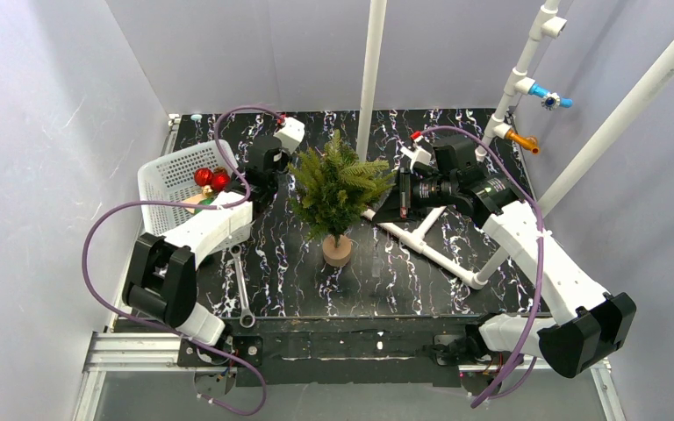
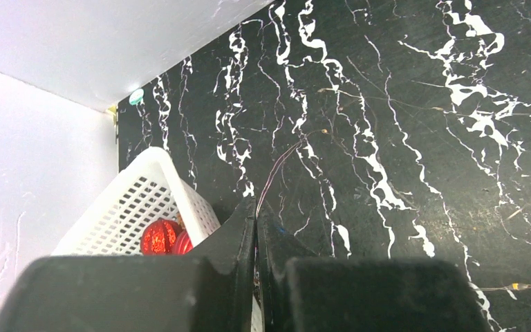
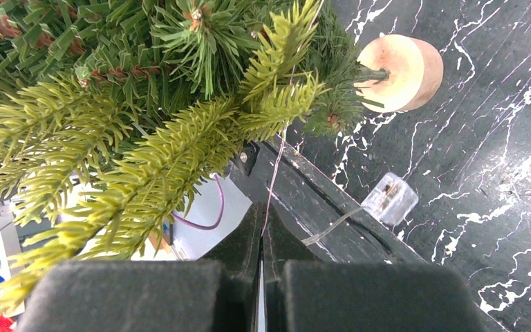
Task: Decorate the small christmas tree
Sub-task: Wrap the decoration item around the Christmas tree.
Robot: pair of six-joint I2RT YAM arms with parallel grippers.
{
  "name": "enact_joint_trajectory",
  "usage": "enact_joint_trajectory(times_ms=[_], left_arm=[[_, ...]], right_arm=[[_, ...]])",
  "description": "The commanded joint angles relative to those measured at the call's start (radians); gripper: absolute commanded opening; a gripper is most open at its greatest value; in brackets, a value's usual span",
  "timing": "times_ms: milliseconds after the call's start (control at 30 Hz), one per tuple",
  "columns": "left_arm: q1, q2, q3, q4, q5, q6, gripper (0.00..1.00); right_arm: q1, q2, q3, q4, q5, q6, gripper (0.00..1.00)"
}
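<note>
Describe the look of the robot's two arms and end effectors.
Both the left arm and right arm have white shells with chunky black joint housings. A purple cable loops along each. The left end effector and right end effector each have two black wedge-shaped fingers.

You've got a white mesh basket at the table's left edge, two red baubles in it. Wrench lies flat just in front. White pipe frame on the right. Thin wire trails over the table; small clear plastic box lies on it.
</note>
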Motion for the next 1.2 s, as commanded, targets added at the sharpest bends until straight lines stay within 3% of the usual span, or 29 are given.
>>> enact_joint_trajectory(times_ms=[0, 333, 567, 1167], left_arm=[[0.016, -0.068, -0.022, -0.007, -0.042, -0.021, 0.00], [0.018, -0.082, -0.041, -0.041, -0.011, -0.053, 0.00], [0.018, -0.083, -0.042, -0.042, -0.006, -0.057, 0.00], [0.022, -0.080, -0.047, -0.035, -0.024, -0.045, 0.00]], right_arm=[[0.004, -0.006, -0.020, 0.046, 0.004, 0.006, 0.01], [-0.033, -0.065, -0.029, -0.008, 0.128, -0.026, 0.01], [-0.114, -0.100, -0.035, -0.044, 0.109, -0.055, 0.01], [-0.106, -0.081, -0.039, -0.008, 0.006, -0.025, 0.01]])
